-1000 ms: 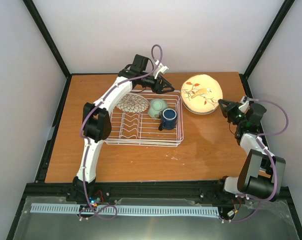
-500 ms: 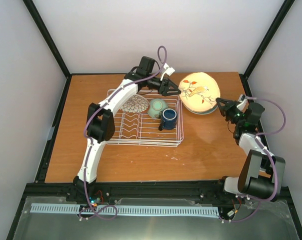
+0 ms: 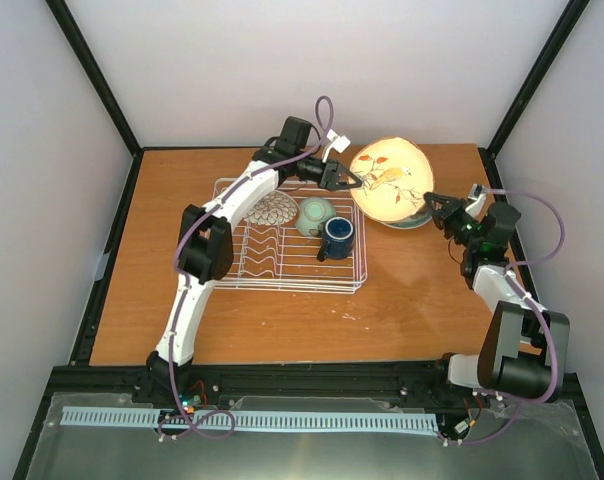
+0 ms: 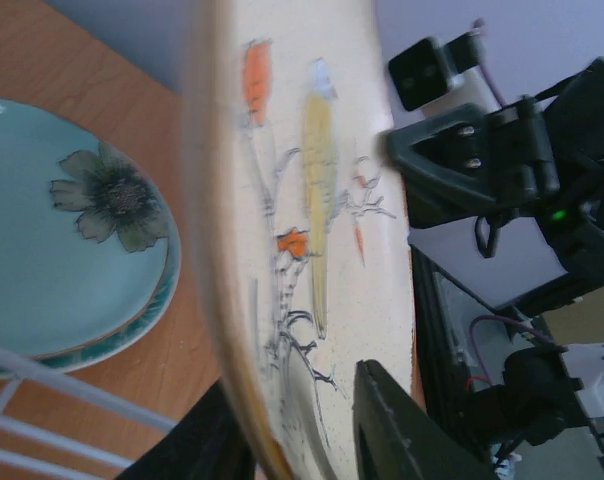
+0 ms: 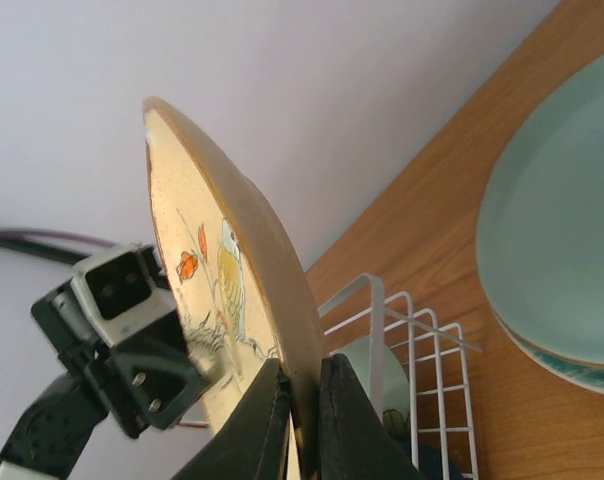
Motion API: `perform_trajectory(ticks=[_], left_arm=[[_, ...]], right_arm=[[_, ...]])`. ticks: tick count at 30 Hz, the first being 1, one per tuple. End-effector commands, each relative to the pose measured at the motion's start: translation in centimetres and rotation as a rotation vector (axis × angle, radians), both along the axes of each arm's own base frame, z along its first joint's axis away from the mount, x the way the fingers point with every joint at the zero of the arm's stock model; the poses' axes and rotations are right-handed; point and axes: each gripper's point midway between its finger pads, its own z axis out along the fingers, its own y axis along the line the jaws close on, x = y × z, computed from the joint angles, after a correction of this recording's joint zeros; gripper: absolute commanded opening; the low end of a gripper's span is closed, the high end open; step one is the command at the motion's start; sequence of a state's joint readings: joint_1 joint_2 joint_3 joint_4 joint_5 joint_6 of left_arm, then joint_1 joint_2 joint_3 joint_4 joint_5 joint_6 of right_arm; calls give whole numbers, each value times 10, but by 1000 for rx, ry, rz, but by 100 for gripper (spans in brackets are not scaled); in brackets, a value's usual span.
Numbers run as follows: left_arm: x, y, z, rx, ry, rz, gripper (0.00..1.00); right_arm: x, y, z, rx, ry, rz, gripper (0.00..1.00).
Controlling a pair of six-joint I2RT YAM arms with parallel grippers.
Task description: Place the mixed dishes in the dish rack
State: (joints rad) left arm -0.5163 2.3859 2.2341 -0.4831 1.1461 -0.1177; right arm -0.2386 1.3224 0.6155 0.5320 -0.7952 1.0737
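The cream leaf-motif plate (image 3: 387,178) is lifted and tilted above the stacked teal plates (image 3: 415,222). My left gripper (image 3: 354,183) is closing on its left rim; in the left wrist view the rim (image 4: 322,200) runs between the jaws (image 4: 292,392). My right gripper (image 3: 429,200) is shut on its right rim (image 5: 217,270), fingers pinched on the edge (image 5: 302,365). The white wire dish rack (image 3: 282,284) holds the brown petal-patterned plate (image 3: 265,208), the pale-green cup (image 3: 315,213) and the dark blue mug (image 3: 338,236).
The teal plates (image 4: 72,260) lie on the wooden table just right of the rack's far right corner (image 5: 382,300). Black frame posts and grey walls close in the table's sides and back. The two arms face each other across the plate.
The left gripper is closing on the cream plate's left rim while the right holds its right rim. The plate has risen off the teal stack, tilted, and shifted left toward the rack.
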Motion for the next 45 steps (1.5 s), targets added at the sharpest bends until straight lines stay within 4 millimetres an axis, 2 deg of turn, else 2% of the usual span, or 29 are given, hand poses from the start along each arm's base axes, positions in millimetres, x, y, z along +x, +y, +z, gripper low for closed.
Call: perform_trajectory(ticks=[1, 8, 15, 22, 28, 36, 45], left_arm=[[-21, -18, 38, -116, -94, -112, 20], [-19, -19, 41, -128, -93, -113, 1], [-19, -18, 47, -134, -112, -106, 0], [-14, -16, 53, -99, -156, -46, 0], [-12, -7, 75, -68, -256, 42, 1], [-15, 6, 105, -64, -342, 122, 1], [-10, 19, 122, -10, -422, 219, 1]], right_arm=[[-2, 36, 47, -20, -150, 142, 3], [2, 66, 37, -30, -137, 228, 3], [8, 88, 24, -45, -111, 295, 3], [12, 88, 16, -82, -91, 290, 3], [16, 85, 14, -117, -82, 273, 13], [19, 81, 10, -162, -76, 248, 19], [21, 75, 5, -222, -62, 220, 25]])
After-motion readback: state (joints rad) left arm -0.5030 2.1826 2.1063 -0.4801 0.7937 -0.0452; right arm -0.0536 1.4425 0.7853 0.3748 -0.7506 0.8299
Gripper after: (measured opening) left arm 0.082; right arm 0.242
